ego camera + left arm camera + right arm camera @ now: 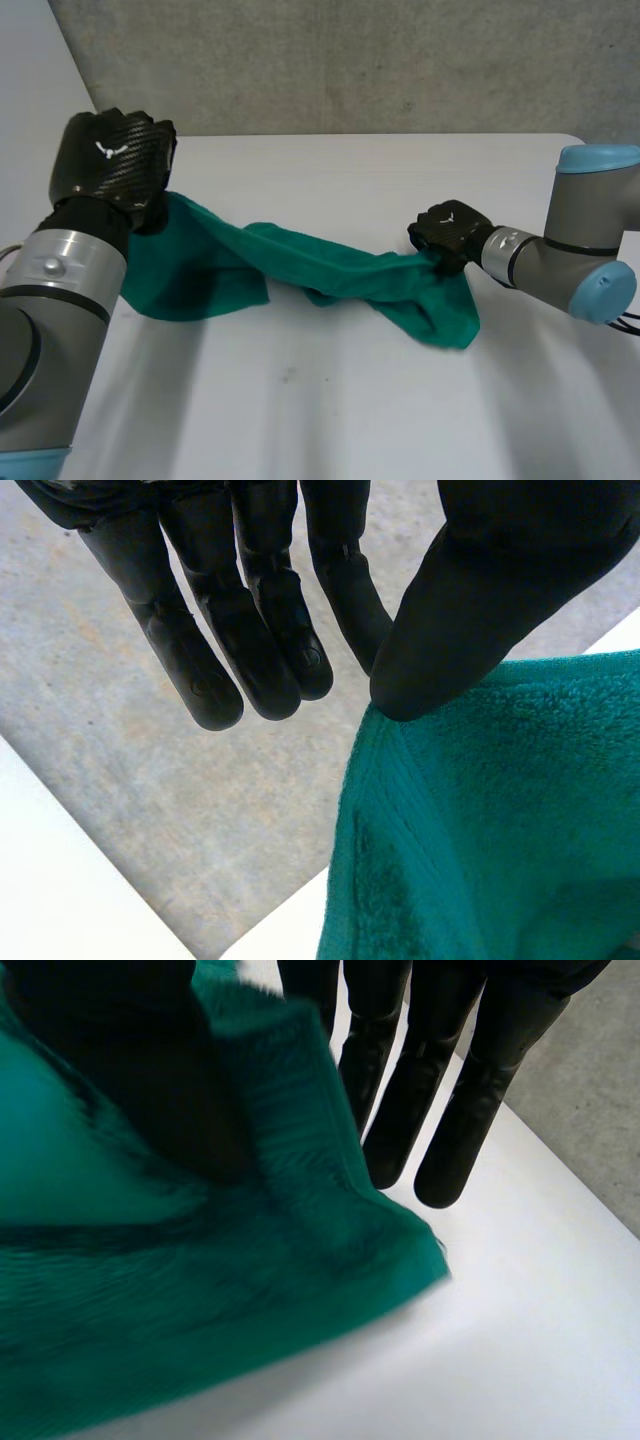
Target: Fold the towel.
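Observation:
A green towel [330, 265] stretches in a twisted band across the white table [330, 410], held up at both ends. My left hand [110, 155] is raised at the towel's left end. In the left wrist view its thumb [480, 590] presses a corner of the towel [500, 820] against a finger [345, 600], and the cloth hangs below. My right hand [450, 230] is low at the right end. In the right wrist view its thumb [130, 1070] lies on the towel [200, 1300], pinching an edge against the straight fingers [440, 1090] behind it.
A loose flap of towel hangs onto the table below my right hand. A grey wall stands beyond the table's far edge [380, 136]. My right arm [580, 250] reaches in from the right side.

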You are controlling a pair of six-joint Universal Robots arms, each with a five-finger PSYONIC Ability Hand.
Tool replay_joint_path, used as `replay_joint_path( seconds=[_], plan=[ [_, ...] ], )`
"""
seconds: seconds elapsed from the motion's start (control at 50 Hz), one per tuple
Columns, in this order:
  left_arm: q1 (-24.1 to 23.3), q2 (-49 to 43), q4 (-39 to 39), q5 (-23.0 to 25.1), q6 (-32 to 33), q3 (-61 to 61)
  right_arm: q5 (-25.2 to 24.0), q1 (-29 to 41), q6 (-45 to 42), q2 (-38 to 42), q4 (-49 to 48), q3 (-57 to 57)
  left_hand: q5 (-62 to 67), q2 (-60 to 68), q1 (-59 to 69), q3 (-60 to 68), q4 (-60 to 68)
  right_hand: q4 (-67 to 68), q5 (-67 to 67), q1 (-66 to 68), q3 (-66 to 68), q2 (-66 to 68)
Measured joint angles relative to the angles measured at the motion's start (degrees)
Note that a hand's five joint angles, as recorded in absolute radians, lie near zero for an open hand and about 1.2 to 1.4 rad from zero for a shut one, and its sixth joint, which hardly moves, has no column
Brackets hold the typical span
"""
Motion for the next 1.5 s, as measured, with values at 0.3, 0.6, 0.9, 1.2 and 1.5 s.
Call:
replay_joint_path(
  seconds=[0.3, 0.6, 0.9, 1.2, 1.5],
  plan=[
    [5.39, 3.48, -0.45, 1.22, 0.29, 0.77, 0.68, -1.55, 9.50, -24.41, 4.86, -1.49, -0.03, 0.07, 0.00, 0.11, 0.04, 6.84, 7.24, 3.45, 5.83, 5.14],
    [10.50, -8.47, -8.16, 8.93, 1.16, 1.27, 8.87, -1.72, -15.31, -26.38, 32.35, 6.71, -0.02, 0.09, 0.00, 0.11, 0.04, 6.84, 7.48, 3.45, 5.83, 5.15],
    [10.69, -25.22, -4.99, 8.74, 13.41, 31.05, 23.13, 3.34, -3.79, -14.64, 5.70, -21.06, -0.03, 0.10, 0.00, 0.13, 0.05, 6.87, 7.48, 3.45, 6.05, 5.15],
    [10.70, -15.43, 10.39, 8.78, 11.34, 28.23, 21.61, 3.32, 2.31, -32.08, -16.17, -1.02, -0.03, 0.10, 0.00, 0.13, 0.05, 6.88, 7.65, 3.45, 6.06, 5.15],
    [11.14, -13.42, 14.06, 11.04, 6.47, -1.50, 16.73, 3.27, 1.85, -36.86, -14.85, 30.70, -0.03, -0.02, -0.14, -0.04, 0.06, 7.05, 7.66, 3.45, 6.23, 5.15]
  ],
)
